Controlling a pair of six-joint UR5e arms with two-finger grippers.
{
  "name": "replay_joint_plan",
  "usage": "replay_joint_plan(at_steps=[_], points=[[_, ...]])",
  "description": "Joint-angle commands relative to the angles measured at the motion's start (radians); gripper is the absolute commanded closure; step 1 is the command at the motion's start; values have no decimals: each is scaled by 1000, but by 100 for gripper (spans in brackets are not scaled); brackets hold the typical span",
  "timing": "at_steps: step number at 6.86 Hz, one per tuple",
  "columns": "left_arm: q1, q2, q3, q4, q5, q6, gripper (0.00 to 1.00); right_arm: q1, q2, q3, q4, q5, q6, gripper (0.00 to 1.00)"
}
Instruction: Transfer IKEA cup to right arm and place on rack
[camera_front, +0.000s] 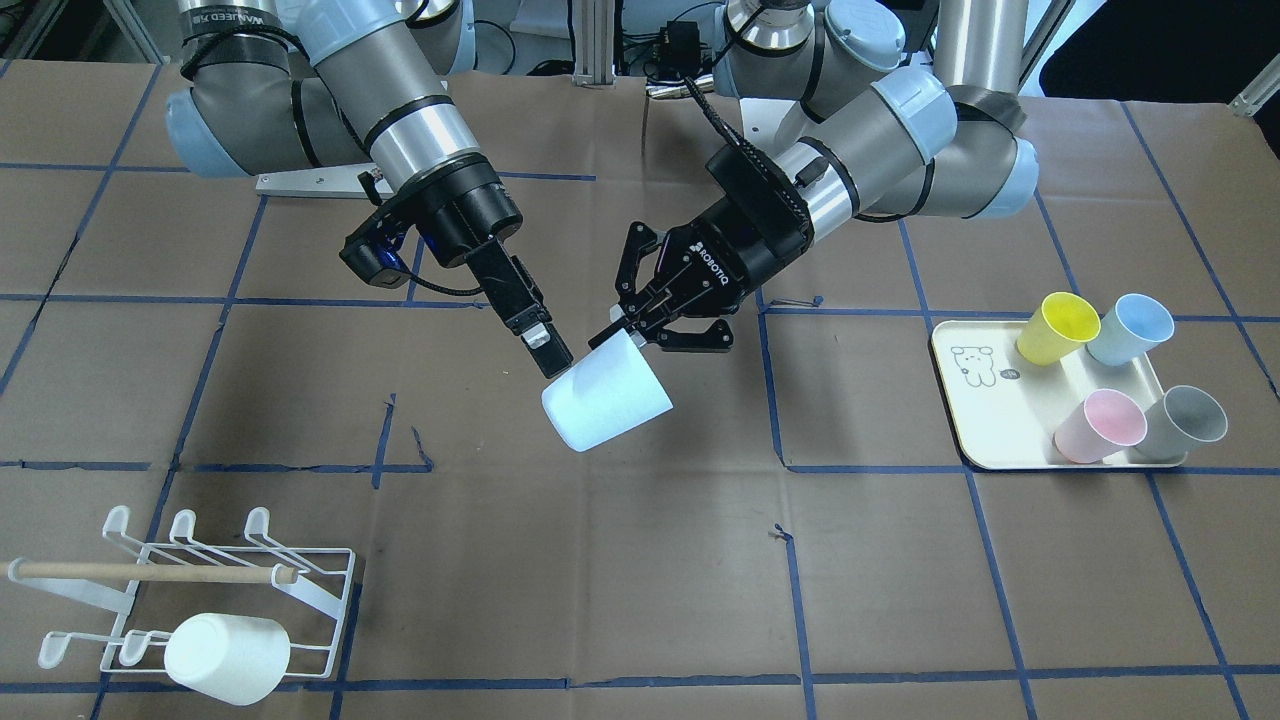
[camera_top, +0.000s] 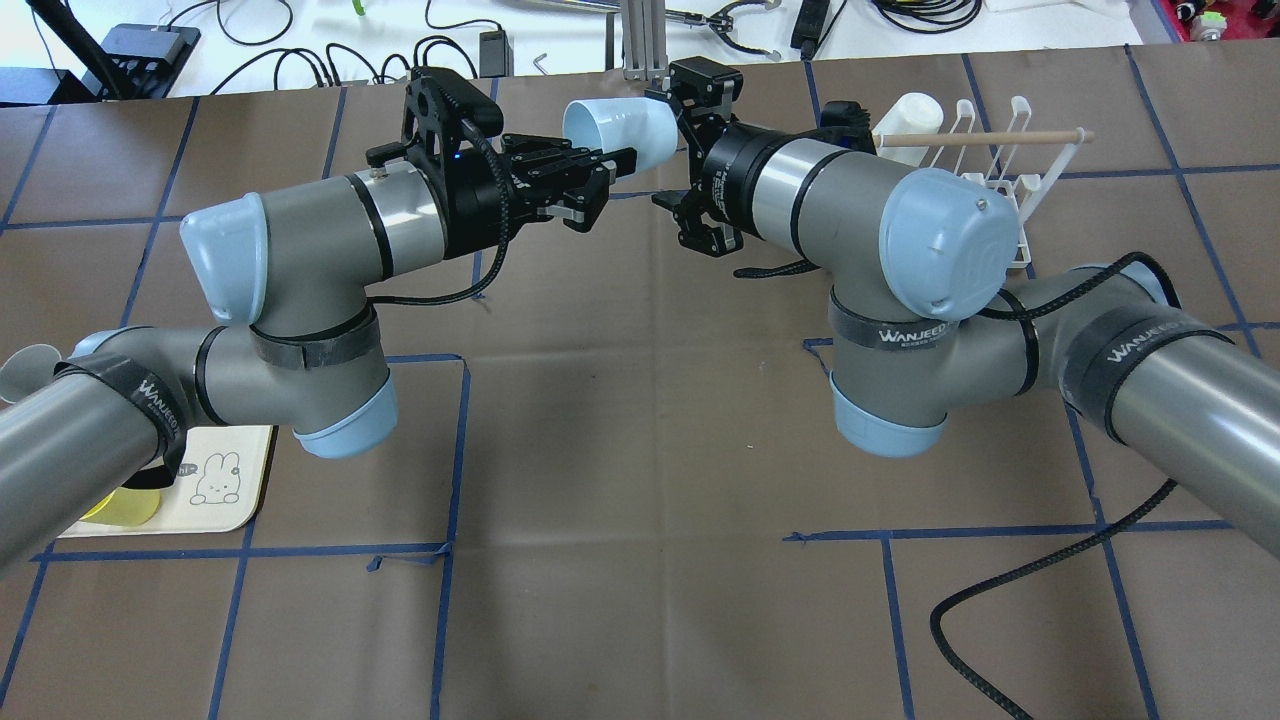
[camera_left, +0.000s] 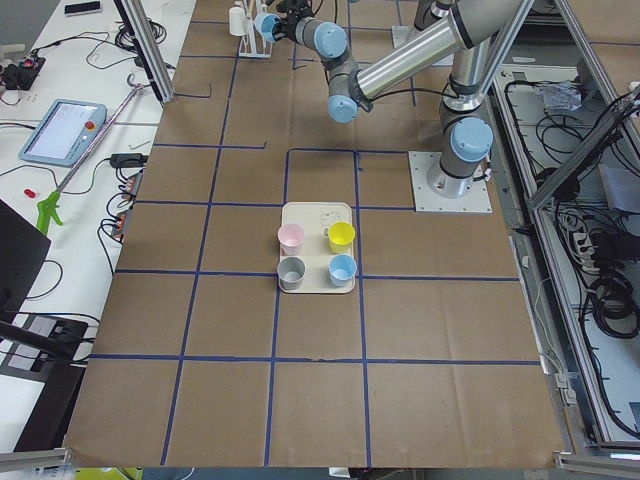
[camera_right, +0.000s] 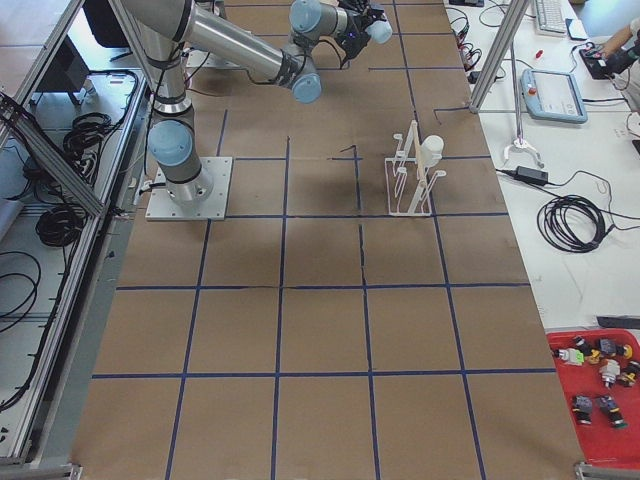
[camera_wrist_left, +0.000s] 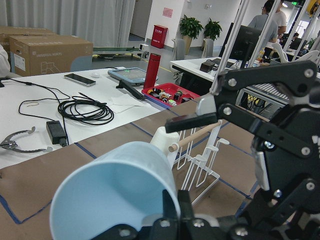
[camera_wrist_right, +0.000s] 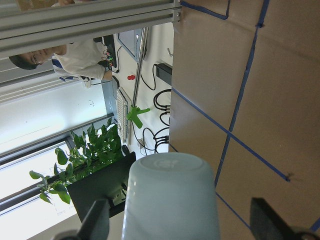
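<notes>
A pale blue IKEA cup (camera_front: 607, 400) hangs tilted in the air above the middle of the table. My left gripper (camera_front: 628, 335) is shut on its rim, with one finger inside the cup mouth in the left wrist view (camera_wrist_left: 170, 210). My right gripper (camera_front: 548, 350) is open around the cup's base end. In the right wrist view the cup (camera_wrist_right: 170, 195) sits between the spread fingers (camera_wrist_right: 95, 222), with a gap on one side. The white wire rack (camera_front: 200, 575) with its wooden dowel stands near the table edge on my right side and holds one white cup (camera_front: 228, 655).
A cream tray (camera_front: 985, 425) on my left side holds yellow (camera_front: 1058, 328), blue (camera_front: 1130, 328), pink (camera_front: 1100, 425) and grey (camera_front: 1182, 422) cups standing upright. The rack also shows in the overhead view (camera_top: 1000, 165), just beyond my right arm's elbow. A black cable (camera_top: 1010, 590) trails over the near table.
</notes>
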Motion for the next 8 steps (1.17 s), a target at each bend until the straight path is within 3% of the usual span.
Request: replay_joint_plan(at_steps=[1,4,6,8], points=[[0,2,0,0,1,0,94,12,36,-42,2,0,0,2],[0,2,2,0,2,0,94,23,76,-79,5,1,2,4],[0,2,2,0,2,0,94,26,78,-79,4,3,0,14],[0,4,2,0,2,0,94,26,76,-79,4,14,0,41]])
